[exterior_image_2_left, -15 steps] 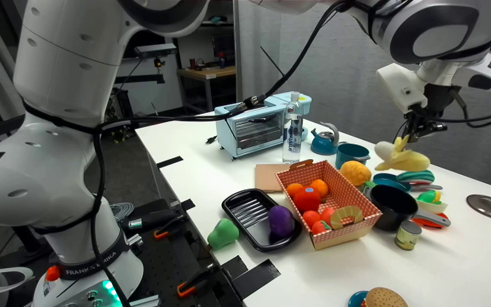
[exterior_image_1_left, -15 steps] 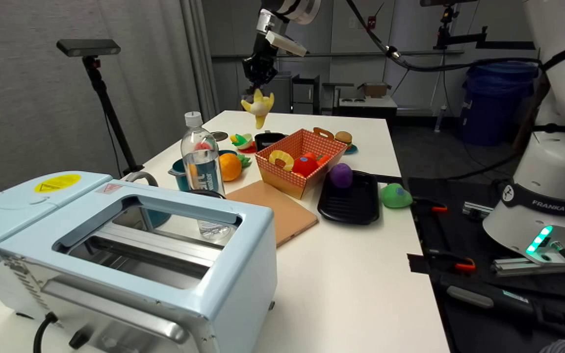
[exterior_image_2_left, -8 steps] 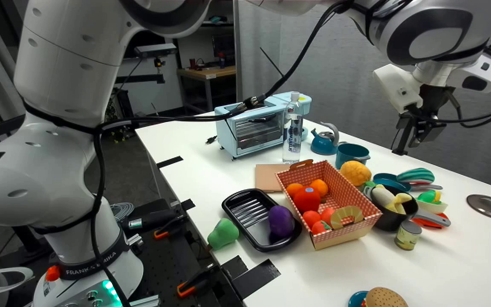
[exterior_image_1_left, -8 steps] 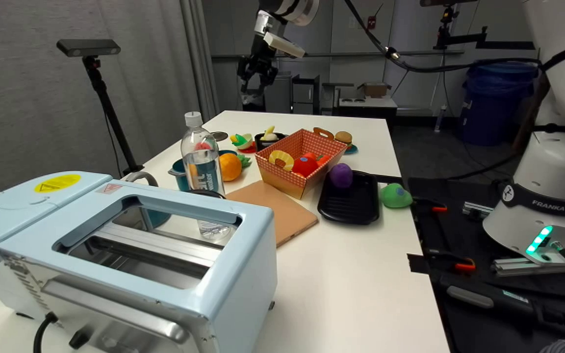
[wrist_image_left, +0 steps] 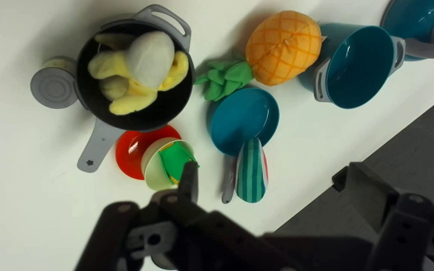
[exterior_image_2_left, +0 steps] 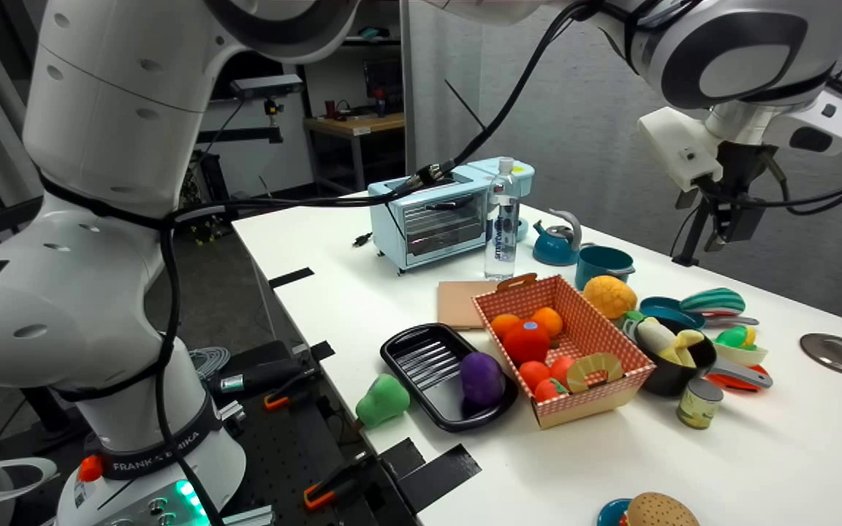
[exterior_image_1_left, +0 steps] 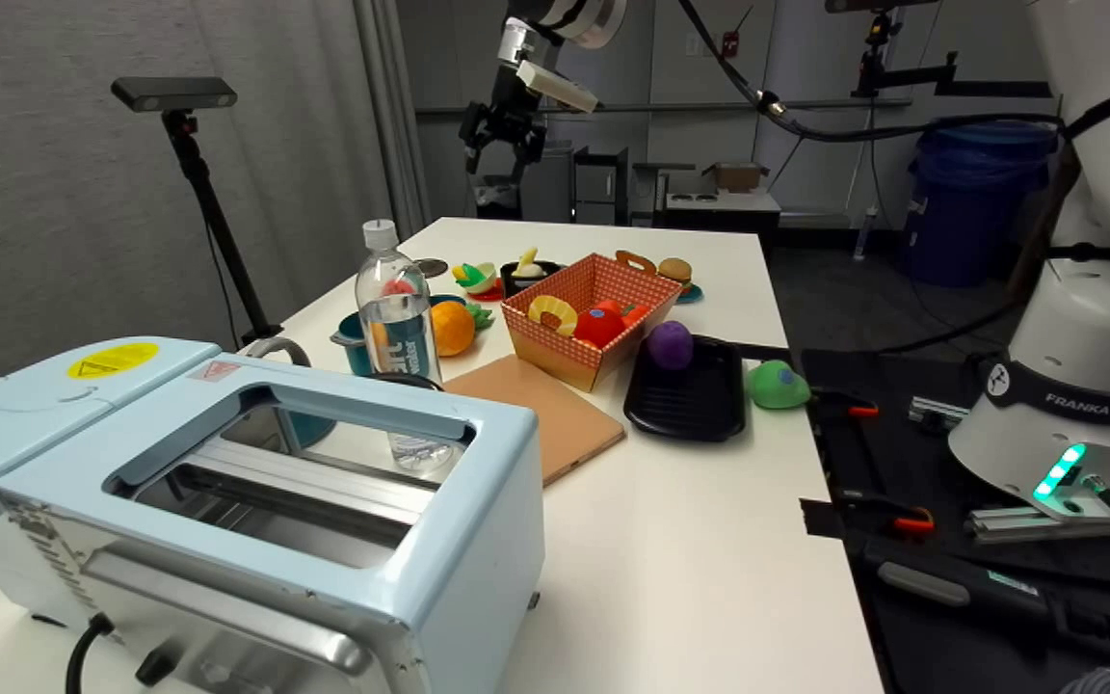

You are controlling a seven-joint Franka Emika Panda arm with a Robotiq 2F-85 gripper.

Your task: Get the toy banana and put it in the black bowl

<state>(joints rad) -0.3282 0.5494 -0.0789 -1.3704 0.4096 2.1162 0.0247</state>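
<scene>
The toy banana (wrist_image_left: 138, 75), with pale flesh and a spread yellow peel, lies inside the black bowl (wrist_image_left: 173, 98), a round pot with grey handles. In both exterior views the banana (exterior_image_2_left: 683, 343) pokes up over the rim of the black bowl (exterior_image_2_left: 666, 380). My gripper (wrist_image_left: 271, 167) is open wide and holds nothing. It hangs high over the far edge of the table, apart from banana and bowl; in an exterior view the gripper (exterior_image_1_left: 497, 166) has its jaws spread against the background.
A grey can (wrist_image_left: 54, 88) stands against the bowl. Close by are a cream cup (wrist_image_left: 153, 169), a blue pan (wrist_image_left: 239, 116), a watermelon slice (wrist_image_left: 252, 173), a pineapple (wrist_image_left: 283, 45) and a teal pot (wrist_image_left: 360, 71). The checked fruit basket (exterior_image_2_left: 589, 329) adjoins the bowl.
A second ago the banana hung from my gripper above the bowl. The jaws have spread and the banana has dropped into the bowl; the gripper has shifted only slightly.
</scene>
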